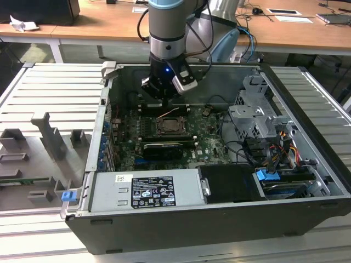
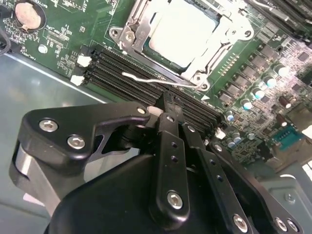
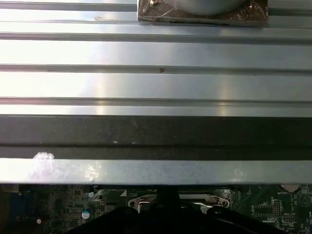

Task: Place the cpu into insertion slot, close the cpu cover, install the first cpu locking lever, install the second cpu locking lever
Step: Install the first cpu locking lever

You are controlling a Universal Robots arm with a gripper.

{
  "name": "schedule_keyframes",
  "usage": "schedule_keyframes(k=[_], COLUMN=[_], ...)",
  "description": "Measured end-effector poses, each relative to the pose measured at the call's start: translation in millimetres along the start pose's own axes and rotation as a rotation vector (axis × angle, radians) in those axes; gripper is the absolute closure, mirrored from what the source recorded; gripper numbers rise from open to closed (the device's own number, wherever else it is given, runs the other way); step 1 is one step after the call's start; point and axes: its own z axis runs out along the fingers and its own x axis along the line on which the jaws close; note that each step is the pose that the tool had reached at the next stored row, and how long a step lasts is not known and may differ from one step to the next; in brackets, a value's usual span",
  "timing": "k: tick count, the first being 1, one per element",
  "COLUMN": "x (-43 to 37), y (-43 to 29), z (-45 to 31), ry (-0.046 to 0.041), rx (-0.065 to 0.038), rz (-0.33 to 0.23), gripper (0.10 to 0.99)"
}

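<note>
Bright light shines off the metal bars (image 3: 156, 53); below them it is dark, and the gripper (image 2: 168, 114) looks blurry.

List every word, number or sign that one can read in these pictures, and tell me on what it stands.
No text here can be read with certainty.
On the white label of the grey power supply box: print and small signs, too small to read.
On the green circuit board: white lettering, too blurred to read.
On the cpu: the bright metal top shows no marking that can be read.
</note>
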Motion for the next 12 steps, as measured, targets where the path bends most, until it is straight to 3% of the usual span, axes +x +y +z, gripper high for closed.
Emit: schedule_keyframes(k=[1,3,4,12], x=[-0.6,-3.2,-4.0,-4.8], y=[-0.1,-0.1,-0.2,-2.5], z=[0.2,0.9,1.7,7.1], ry=[0.0005,0.0003,-0.0001,0.0003], rx=[-0.003,-0.021,-0.023,-0.023], rz=[-0.004,-0.004,-0.004,-0.005], gripper=[0.976,0.976,0.976,0.976])
